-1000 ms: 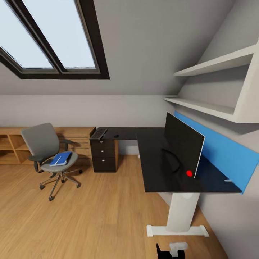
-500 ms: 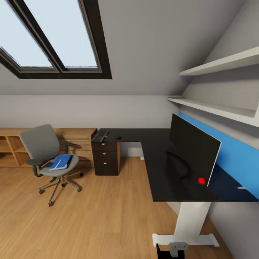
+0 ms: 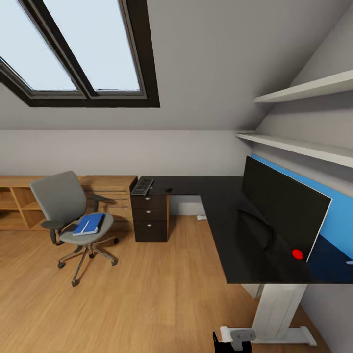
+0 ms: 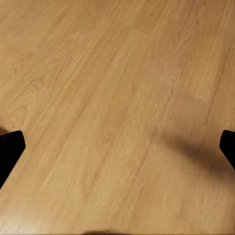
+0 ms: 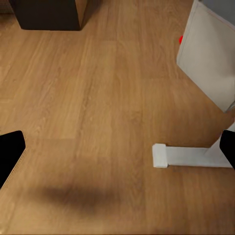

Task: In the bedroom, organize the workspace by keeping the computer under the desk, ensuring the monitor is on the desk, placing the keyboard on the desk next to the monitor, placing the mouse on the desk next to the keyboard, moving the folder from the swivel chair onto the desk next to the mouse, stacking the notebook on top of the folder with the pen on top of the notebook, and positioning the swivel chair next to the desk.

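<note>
The black-topped desk (image 3: 215, 215) runs along the right wall. The monitor (image 3: 282, 213) stands on it, with a red dot at its lower corner. Further back, above the dark drawers (image 3: 151, 218), lie the keyboard (image 3: 142, 186) and the small mouse (image 3: 168, 189). The grey swivel chair (image 3: 63, 203) stands apart from the desk on the left. On its seat is the blue folder (image 3: 91, 223), with a thin white pen (image 3: 86, 227) on top. The notebook and the computer are out of view. My left gripper (image 4: 117, 147) and right gripper (image 5: 117, 152) are open over bare wood floor.
A light wood cabinet (image 3: 105, 189) lines the back wall behind the chair. White shelves (image 3: 299, 144) hang over the desk. The desk's white leg (image 3: 277, 314) and its foot (image 5: 191, 156) stand near my right gripper. Open floor (image 3: 147, 294) lies between me and the chair.
The head view has shifted: the desk and monitor now sit further right and larger, and the skylight shows wider. Nothing in the room has moved itself.
</note>
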Available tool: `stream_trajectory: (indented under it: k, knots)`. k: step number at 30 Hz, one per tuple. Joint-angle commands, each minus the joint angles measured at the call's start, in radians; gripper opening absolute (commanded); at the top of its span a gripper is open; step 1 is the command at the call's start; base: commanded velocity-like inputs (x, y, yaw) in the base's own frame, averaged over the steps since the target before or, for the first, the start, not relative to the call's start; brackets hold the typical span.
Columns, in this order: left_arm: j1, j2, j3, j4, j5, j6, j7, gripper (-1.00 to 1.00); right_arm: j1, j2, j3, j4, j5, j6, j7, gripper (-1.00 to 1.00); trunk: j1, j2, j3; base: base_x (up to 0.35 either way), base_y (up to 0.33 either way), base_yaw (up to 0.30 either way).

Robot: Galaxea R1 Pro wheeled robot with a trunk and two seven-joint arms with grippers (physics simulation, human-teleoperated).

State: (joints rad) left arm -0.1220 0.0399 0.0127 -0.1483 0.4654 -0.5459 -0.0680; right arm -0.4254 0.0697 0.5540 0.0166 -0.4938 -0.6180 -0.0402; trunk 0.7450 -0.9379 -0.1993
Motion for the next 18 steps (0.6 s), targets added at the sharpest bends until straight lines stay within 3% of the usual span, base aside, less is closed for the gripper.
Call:
stream_trajectory:
  k: [1,18]
  knots:
    - [-0.001,0.000,0.001,0.001,0.007,-0.002,-0.007,1.00,-0.001,0.001,0.009,0.002,-0.005,-0.003,-0.004,1.00,0.000,-0.001,-0.001,0.009,0.298,0.000]
    - [-0.001,0.000,0.002,0.001,0.007,-0.002,-0.007,1.00,-0.001,-0.003,0.007,0.003,-0.001,-0.009,-0.004,1.00,0.000,-0.001,-0.001,0.022,0.250,0.000]
